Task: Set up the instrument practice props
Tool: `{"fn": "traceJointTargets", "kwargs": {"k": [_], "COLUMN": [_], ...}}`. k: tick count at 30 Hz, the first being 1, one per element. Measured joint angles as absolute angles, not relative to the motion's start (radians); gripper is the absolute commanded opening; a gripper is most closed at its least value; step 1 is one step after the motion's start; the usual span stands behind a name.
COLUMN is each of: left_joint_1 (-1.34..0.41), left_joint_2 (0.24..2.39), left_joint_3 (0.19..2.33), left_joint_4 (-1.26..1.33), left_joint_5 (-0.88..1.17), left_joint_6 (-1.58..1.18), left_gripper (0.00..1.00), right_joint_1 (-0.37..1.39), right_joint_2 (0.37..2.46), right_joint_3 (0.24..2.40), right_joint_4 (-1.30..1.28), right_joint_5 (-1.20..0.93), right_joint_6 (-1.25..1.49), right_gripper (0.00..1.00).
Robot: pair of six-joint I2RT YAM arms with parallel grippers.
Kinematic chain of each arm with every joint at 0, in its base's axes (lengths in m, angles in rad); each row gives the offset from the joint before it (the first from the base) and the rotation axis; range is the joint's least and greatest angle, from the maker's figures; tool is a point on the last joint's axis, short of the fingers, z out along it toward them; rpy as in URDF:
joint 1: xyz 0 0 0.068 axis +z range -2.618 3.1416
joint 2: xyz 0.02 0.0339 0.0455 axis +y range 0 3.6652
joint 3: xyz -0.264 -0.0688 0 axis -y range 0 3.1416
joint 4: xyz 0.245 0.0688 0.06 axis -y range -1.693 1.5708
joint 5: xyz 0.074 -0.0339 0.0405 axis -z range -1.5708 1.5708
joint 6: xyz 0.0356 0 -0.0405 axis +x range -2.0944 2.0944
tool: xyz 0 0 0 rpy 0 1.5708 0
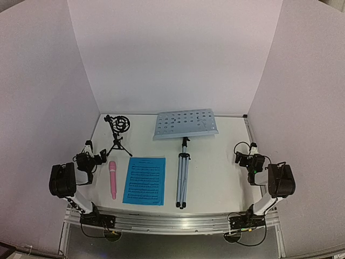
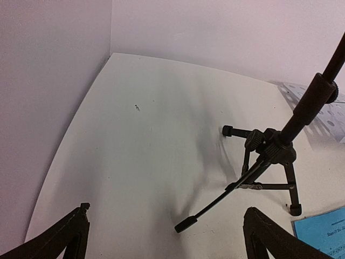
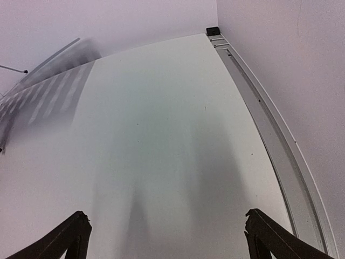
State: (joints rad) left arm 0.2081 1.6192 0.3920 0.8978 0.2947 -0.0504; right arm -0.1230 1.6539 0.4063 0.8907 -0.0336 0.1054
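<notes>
The pale-blue perforated music stand (image 1: 185, 124) lies on the table, its slim tripod (image 1: 182, 181) pointing to the near edge. The bright-blue sheet music (image 1: 144, 180) lies flat left of it. The pink stick microphone (image 1: 112, 179) lies left of the sheet. The small black ring-topped tripod (image 1: 118, 133) stands upright at the back left; its legs show in the left wrist view (image 2: 268, 162). My left gripper (image 1: 95, 158) is open and empty, left of the tripod. My right gripper (image 1: 241, 157) is open and empty at the right side.
White walls close in the table on the left, back and right. A metal rail (image 3: 275, 140) runs along the table's right edge, with a small black block (image 3: 212, 31) at its far corner. A metal rail (image 1: 172, 221) also runs along the near edge.
</notes>
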Motion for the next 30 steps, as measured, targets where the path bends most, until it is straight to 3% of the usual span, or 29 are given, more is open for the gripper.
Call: {"fn": "traceJointTargets", "kwargs": {"k": [13, 17, 24, 30], "left_joint_1": [0.208, 0.208, 0.208, 0.206], "left_joint_2": [1.612, 1.504, 0.999, 0.598], "left_joint_3": [0.383, 0.322, 0.242, 0.269], "left_joint_4": [0.902, 0.894, 0.712, 0.296], "left_joint_5": [0.287, 0.219, 0.278, 0.547], "left_joint_6": [-0.054, -0.077, -0.057, 0.001], "left_gripper": [1.0, 1.0, 1.0, 1.0], "right_joint_1": [-0.123, -0.111, 0.151, 0.374], "right_joint_2": [1.507, 1.504, 1.536, 1.589], "right_joint_3": [0.734, 0.847, 1.129, 1.235], "right_joint_4": [0.503, 0.431, 0.198, 0.041], "right_joint_5": [-0.174, -0.245, -0.23, -0.133], "right_joint_6": [0.157, 0.254, 0.27, 0.31], "right_gripper": [0.98, 0.98, 0.98, 0.92]}}
